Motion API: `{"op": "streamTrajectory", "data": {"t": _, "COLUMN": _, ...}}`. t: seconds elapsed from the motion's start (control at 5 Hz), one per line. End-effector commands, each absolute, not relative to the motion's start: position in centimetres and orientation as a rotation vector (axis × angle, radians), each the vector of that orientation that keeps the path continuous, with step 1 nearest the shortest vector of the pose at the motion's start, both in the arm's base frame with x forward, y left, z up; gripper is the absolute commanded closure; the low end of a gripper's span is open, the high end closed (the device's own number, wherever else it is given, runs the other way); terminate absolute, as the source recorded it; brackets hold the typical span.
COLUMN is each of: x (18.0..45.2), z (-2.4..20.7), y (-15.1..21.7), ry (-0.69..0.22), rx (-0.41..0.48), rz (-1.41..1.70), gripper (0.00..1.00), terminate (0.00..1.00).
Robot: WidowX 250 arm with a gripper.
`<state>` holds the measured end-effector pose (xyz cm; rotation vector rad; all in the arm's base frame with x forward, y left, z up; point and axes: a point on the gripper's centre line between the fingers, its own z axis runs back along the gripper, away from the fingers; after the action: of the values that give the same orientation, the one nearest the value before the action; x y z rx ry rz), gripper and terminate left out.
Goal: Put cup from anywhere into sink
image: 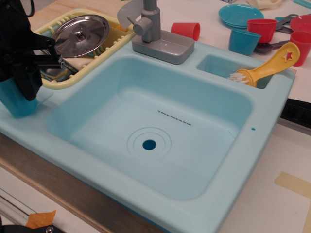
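The tall teal-blue cup point(11, 103) stands upright on the left rim of the light-aqua sink point(146, 191), at the far left edge of the view. My black gripper point(14, 90) has come down over the cup. One finger point(26, 80) covers the cup's upper right side, and the other finger is hidden at the frame edge. The jaws seem to straddle the cup without lifting it. The sink's deep basin, with its round drain hole point(149, 144), holds nothing.
A grey faucet point(155, 29) stands at the back of the sink. A yellow dish rack point(87, 73) with a metal lid point(80, 34) is right beside the gripper. A yellow brush point(265, 68) lies in the small side compartment. Red cups point(186, 30), a shorter teal cup point(243, 41) and a blue plate point(240, 14) stand behind.
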<state>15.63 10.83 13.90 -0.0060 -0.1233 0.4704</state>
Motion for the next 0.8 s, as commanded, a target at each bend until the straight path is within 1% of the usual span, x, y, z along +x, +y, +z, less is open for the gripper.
{"op": "streamTrajectory", "data": {"t": 0.0, "x": 16.2, "z": 17.1, "y": 10.0, "ry": -0.181, "rx": 0.054, "rz": 0.460, "gripper": 1.00, "terminate": 0.00}}
{"op": "streamTrajectory", "data": {"t": 0.2, "x": 16.9, "z": 19.1, "y": 7.6, "ry": -0.248, "rx": 0.061, "rz": 0.427, "gripper": 1.00, "terminate": 0.00}}
{"op": "streamTrajectory", "data": {"t": 0.4, "x": 18.1, "z": 19.2, "y": 5.6, "ry": -0.284, "rx": 0.045, "rz": 0.389, "gripper": 1.00, "terminate": 0.00}}
{"op": "streamTrajectory", "data": {"t": 0.6, "x": 20.3, "z": 18.0, "y": 3.7, "ry": -0.296, "rx": -0.009, "rz": 0.312, "gripper": 1.00, "terminate": 0.00}}
